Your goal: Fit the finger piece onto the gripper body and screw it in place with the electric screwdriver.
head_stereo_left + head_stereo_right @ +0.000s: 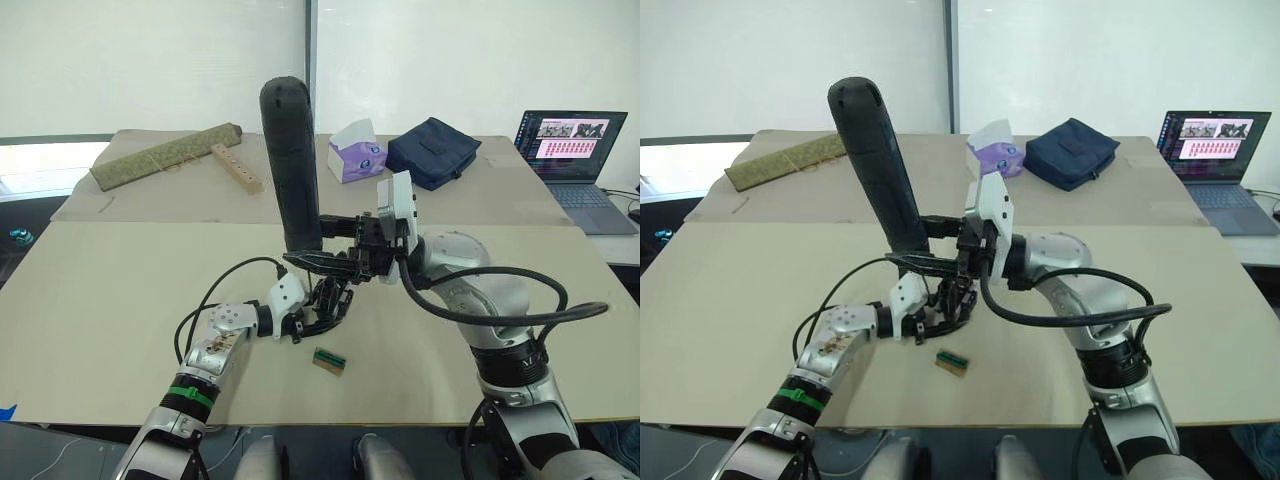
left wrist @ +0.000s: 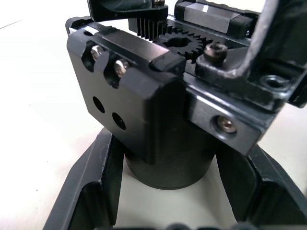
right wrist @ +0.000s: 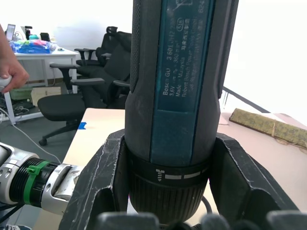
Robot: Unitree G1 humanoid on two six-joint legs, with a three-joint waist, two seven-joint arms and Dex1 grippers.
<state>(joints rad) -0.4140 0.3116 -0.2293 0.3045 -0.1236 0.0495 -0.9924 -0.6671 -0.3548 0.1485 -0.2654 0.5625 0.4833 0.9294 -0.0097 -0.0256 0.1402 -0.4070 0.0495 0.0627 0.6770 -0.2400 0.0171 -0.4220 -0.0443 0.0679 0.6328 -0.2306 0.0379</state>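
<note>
Right gripper (image 1: 322,253): clamped around the electric screwdriver (image 1: 291,160), near upright, bit end down over the gripper body.
Left gripper (image 1: 322,316): fingers (image 2: 91,187) closed on the gripper body's (image 2: 144,115) round base.
Gripper body: mid-table, held just above the surface.
Green-and-brown block (image 1: 329,360): on the table at 6 o'clock from the gripper body, nearby.

The middle of the near table (image 1: 120,330) is crowded: the left gripper (image 1: 318,318) clamps the gripper body (image 2: 158,124) there, and the right gripper (image 1: 335,255) holds the electric screwdriver (image 1: 290,165) upright directly above it, closing off any approach from overhead. A small green-and-brown block (image 1: 329,360) lies just beside that cluster on the near side, while bare tabletop opens wide to both sides. On the far table, a rolled mat (image 1: 165,155), wooden strip (image 1: 237,166), tissue box (image 1: 356,151), and dark blue bag (image 1: 433,151) line the back edge, with a laptop on a separate table to the right.
</note>
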